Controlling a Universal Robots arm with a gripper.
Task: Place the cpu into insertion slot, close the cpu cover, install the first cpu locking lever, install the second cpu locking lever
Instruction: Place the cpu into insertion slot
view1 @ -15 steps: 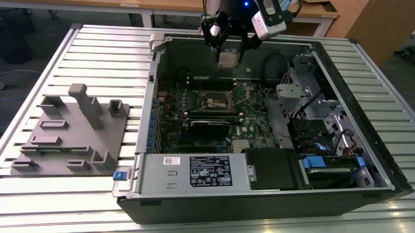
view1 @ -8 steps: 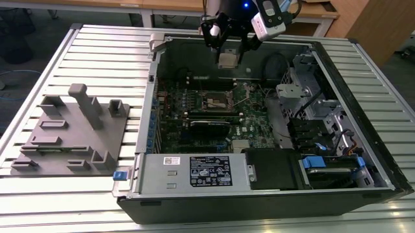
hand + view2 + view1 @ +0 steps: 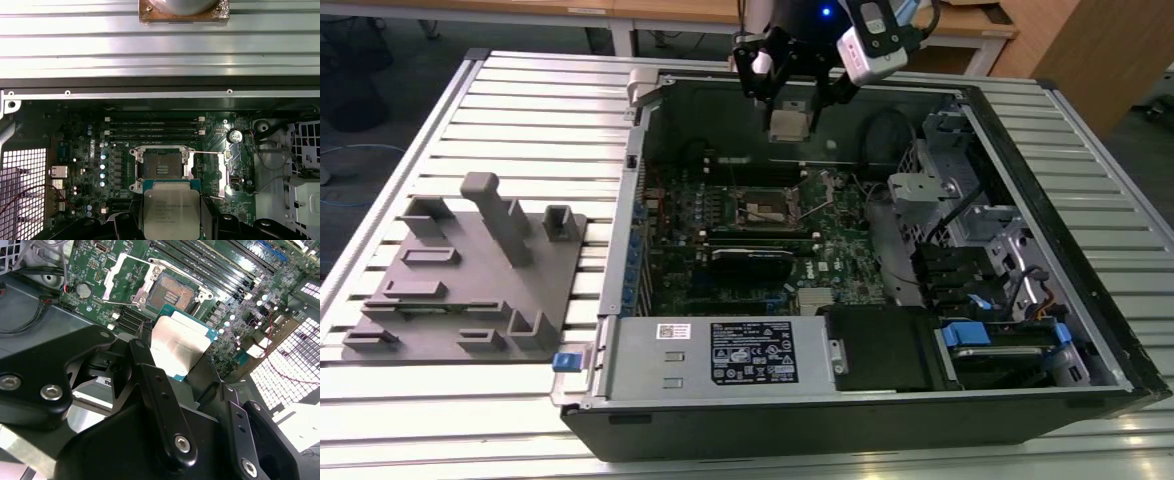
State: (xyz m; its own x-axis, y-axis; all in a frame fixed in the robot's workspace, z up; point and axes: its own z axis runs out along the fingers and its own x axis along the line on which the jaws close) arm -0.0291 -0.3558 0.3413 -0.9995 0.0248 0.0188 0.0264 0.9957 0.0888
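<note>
The gripper pinches the cpu by opposite edges between part-open fingers, high above the motherboard's far end and apart from the uncovered insertion slot; it looks light, rigid and fragile underneath, so an edge grip suits.

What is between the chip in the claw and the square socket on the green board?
Nothing: in the first wrist view only air separates the cpu in the gripper from the open insertion slot.
</note>
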